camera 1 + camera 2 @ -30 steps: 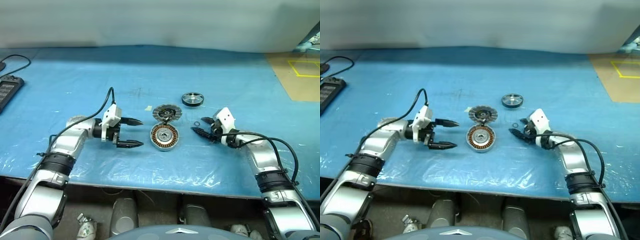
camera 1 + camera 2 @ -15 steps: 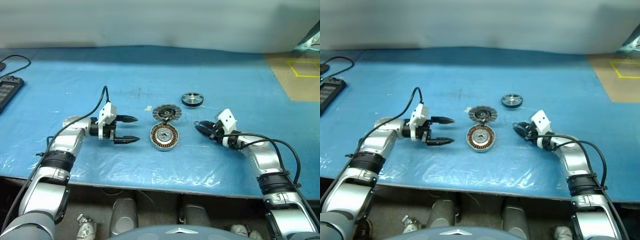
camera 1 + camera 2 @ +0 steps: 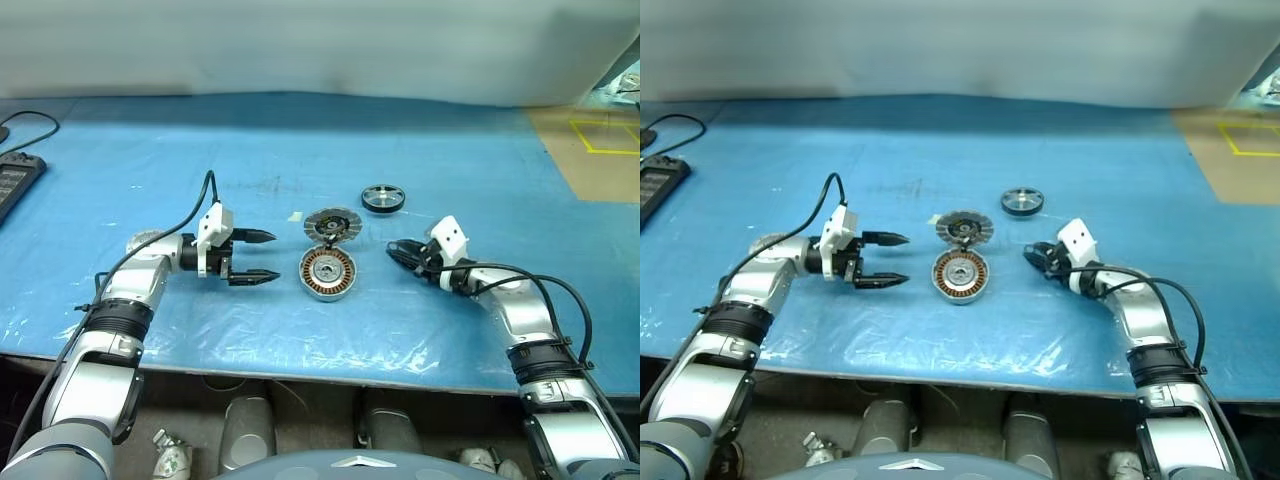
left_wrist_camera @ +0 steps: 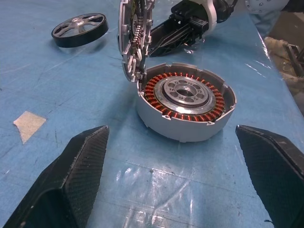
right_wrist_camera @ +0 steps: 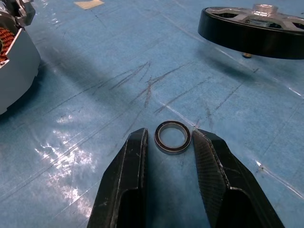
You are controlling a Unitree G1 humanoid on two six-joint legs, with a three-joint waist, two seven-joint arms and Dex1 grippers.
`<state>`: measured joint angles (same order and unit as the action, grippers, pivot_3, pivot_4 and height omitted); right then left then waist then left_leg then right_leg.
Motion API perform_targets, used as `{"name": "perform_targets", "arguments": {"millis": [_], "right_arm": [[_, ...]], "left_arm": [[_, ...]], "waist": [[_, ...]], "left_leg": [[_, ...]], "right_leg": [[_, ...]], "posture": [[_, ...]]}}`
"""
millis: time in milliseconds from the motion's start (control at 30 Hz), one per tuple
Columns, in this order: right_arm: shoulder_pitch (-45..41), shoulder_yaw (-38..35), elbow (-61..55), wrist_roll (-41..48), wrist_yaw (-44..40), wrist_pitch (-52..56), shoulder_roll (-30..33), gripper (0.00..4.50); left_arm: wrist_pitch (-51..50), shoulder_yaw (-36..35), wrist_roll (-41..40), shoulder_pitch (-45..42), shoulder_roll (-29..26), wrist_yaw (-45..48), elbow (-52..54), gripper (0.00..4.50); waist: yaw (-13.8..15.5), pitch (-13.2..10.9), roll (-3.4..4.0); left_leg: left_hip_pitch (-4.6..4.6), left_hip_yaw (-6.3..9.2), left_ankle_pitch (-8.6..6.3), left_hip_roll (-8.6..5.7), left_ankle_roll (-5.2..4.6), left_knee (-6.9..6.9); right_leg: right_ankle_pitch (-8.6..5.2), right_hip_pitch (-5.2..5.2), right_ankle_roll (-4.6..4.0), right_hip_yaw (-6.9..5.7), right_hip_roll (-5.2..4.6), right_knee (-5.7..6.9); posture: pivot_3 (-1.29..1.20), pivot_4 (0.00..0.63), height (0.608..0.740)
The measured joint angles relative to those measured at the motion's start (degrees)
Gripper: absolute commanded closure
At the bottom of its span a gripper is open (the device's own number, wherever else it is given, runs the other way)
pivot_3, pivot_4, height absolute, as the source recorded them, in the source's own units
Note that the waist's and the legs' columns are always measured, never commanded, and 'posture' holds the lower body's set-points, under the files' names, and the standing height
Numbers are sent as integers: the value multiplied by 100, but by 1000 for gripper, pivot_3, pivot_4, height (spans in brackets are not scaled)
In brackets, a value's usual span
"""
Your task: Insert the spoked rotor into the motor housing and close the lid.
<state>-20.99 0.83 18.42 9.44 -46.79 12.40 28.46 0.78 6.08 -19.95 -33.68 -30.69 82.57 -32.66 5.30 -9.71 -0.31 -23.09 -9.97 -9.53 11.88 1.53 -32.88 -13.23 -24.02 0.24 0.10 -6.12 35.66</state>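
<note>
The motor housing lies mid-table, its copper windings showing. Its lid stands tilted up at the far edge, still joined to the housing. The spoked rotor, black-rimmed, lies flat farther back and to the right. My left gripper is open, pointing at the housing from the left, a short gap away. My right gripper sits right of the housing. Its fingers stand narrowly open on either side of a small metal ring that lies flat on the mat.
A blue mat under clear film covers the table. A scrap of tape lies left of the lid. A black device with a cable sits at the left edge. Brown floor with yellow lines shows at the far right.
My left gripper has drawn back a little to the left, away from the housing. The right gripper's fingers have narrowed around the small ring.
</note>
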Motion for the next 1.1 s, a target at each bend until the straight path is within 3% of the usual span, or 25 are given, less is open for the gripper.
{"name": "perform_targets", "arguments": {"millis": [133,233,267,567,867,1100], "right_arm": [[-48,3,72,-4,-11,-24,-18,3029],[-76,-11,116,-4,13,2,-19,3862],[-76,-12,115,-2,9,10,-19,3929],[177,-13,-363,78,-189,180,150,3928],[235,104,-2045,403,-831,836,588,3928],[47,542,-2718,762,-1035,1331,294,3928]], "left_arm": [[-5,0,3,0,1,-4,0,0],[-5,0,4,0,4,-10,2,0],[-4,-1,4,1,4,-11,2,0],[259,-58,37,82,111,-86,35,0],[188,-116,43,89,242,-110,37,0],[-100,-116,40,90,298,-97,65,0]], "waist": [[1,0,0],[4,0,0],[5,0,0],[21,0,0],[16,-1,2],[18,-1,2]], "left_leg": [[0,0,0,0,0,0],[0,0,0,0,0,0],[0,0,-1,1,0,1],[-7,0,0,1,-1,9],[-10,0,-1,2,-2,16],[-11,0,-1,2,-2,16]], "right_leg": [[0,0,0,0,0,0],[0,0,0,0,0,0],[0,0,0,0,0,-1],[0,0,0,0,0,-16],[0,-8,0,0,2,-18],[0,-8,0,0,1,-19]], "posture": [[0,150,740],[0,150,740],[0,150,740],[0,150,740],[0,150,740],[0,150,740]]}}
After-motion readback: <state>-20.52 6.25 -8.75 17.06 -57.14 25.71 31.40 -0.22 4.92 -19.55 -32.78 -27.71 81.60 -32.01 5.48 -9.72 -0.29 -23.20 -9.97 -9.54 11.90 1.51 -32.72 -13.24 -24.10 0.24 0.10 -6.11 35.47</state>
